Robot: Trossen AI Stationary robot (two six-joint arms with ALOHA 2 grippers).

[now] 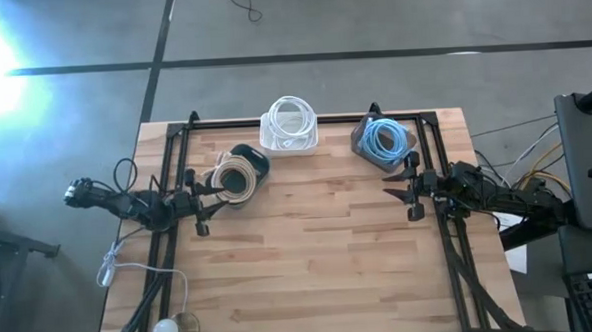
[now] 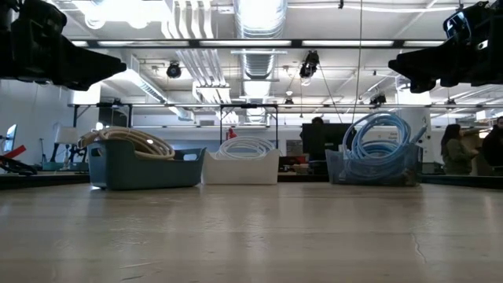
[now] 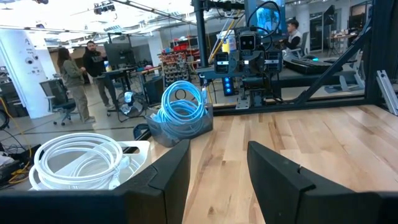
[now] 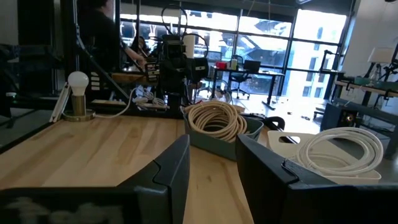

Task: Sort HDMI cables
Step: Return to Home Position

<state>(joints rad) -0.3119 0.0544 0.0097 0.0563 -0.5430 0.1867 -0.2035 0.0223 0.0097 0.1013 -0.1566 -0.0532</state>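
Looked straight down on the whole table (image 1: 310, 255) from overhead. Sat at tabletop height for the low view, facing level toward the white HDMI cables (image 2: 245, 146) at the far edge. Faced inward from each wrist, low over the tabletop, in opposite directions; shared those cables in all four.

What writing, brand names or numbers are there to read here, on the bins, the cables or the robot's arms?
No text here can be read.
The bin of tan cables, the white bin and the bin of blue cables: no label shows.
Dark marks on the white pillar: too small to read.
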